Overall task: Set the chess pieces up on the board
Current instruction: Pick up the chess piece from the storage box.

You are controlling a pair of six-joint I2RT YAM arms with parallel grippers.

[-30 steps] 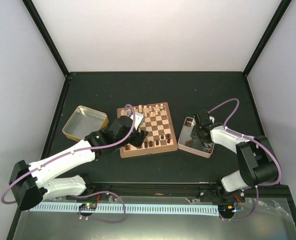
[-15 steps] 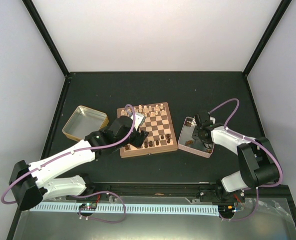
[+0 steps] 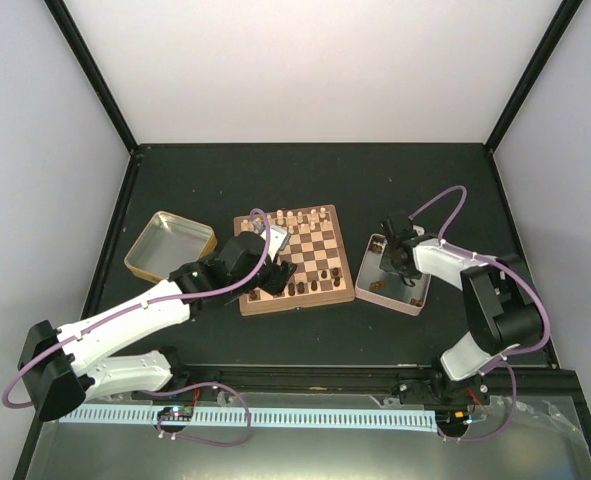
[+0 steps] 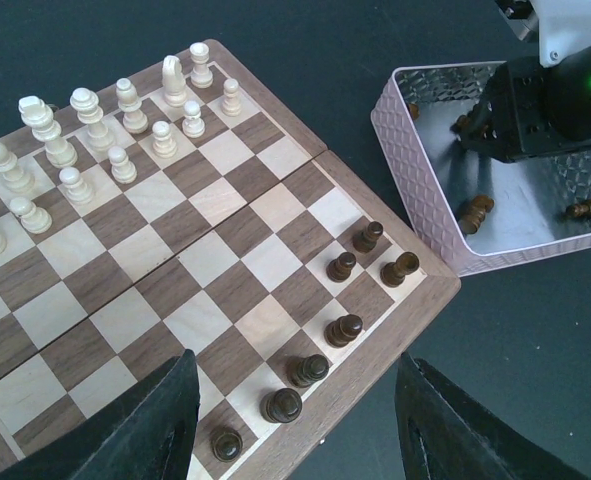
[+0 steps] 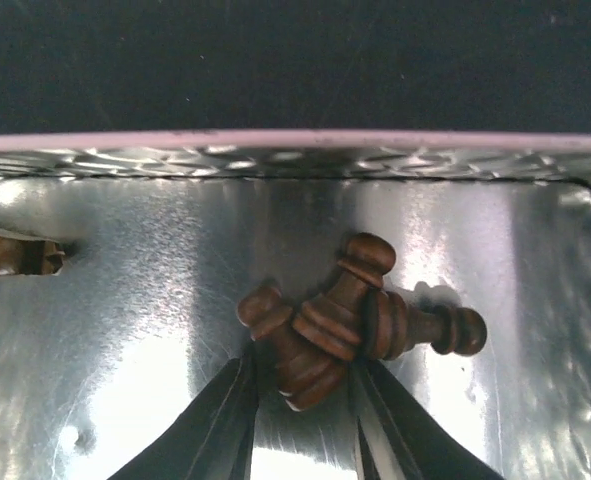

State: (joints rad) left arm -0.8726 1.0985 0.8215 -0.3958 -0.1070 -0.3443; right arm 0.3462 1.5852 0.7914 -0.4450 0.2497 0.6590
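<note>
Inside pink tray [image 5: 275,160], right gripper [image 5: 303,390] parted, straddling lower end of dark piece [image 5: 287,360] lying tangled with two other pieces [image 5: 445,330]. Close low, lift straight up; else neighbours likely drag along. Left gripper [image 4: 297,400] spread, empty, above board [image 4: 225,260]; dark side only part filled.

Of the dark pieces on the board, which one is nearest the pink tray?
The dark piece on the board's corner square beside the tray; the other dark ones stand farther along that edge or further inboard.
</note>
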